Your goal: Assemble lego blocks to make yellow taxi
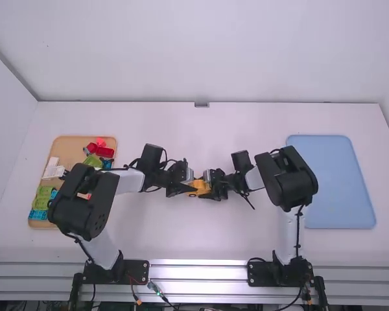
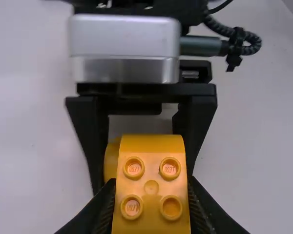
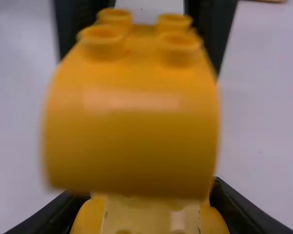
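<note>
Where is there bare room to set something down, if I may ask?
Beyond the yellow blocks, between tray and blue mat; nearer, between the arms; on the mat. Crowded: the middle, where both end effectors meet, and the tray.

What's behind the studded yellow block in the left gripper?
From the left wrist camera, part of another yellow piece shows behind the block, between the right gripper's fingers; the block covers the rest.

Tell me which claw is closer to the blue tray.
Right. The right claw holds the yellow blocks from the side toward the blue tray; the left claw holds them from the opposite side, farther from the tray.
</note>
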Robot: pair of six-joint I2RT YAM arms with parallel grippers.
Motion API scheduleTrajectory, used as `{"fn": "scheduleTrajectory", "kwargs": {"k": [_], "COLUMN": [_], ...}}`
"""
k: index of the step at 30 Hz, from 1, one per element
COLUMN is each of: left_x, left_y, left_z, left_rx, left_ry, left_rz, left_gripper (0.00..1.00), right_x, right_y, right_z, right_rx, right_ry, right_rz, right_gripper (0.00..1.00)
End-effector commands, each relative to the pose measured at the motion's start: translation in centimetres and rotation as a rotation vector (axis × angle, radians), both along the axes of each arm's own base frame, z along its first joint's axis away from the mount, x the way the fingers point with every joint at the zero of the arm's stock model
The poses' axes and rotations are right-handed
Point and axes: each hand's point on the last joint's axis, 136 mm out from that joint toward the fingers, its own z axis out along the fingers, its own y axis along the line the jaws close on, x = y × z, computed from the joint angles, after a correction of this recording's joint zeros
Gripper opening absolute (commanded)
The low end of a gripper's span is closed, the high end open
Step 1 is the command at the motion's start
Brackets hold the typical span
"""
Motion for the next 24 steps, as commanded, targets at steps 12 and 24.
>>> {"fn": "scheduleTrajectory", "kwargs": {"k": [12, 24], "left_x": [0.7, 1.5], "left_y": [0.1, -0.2], "left_z": [-0.4, -1.3], "left_rx": [0.047, 0.031], "left_ry": [-0.029, -0.032], "left_rz": [0.02, 0.034], "left_gripper": [0.02, 0.02], "right_x": [0.2, 0.3], "right_y": [0.0, -0.2], "right_z": [-1.4, -1.6], "right_rx": [-0.041, -0.055], "right_ry": [0.068, 0.082], "right_rz": [-0.027, -0.039], "right_gripper": [0.55, 0.53]}}
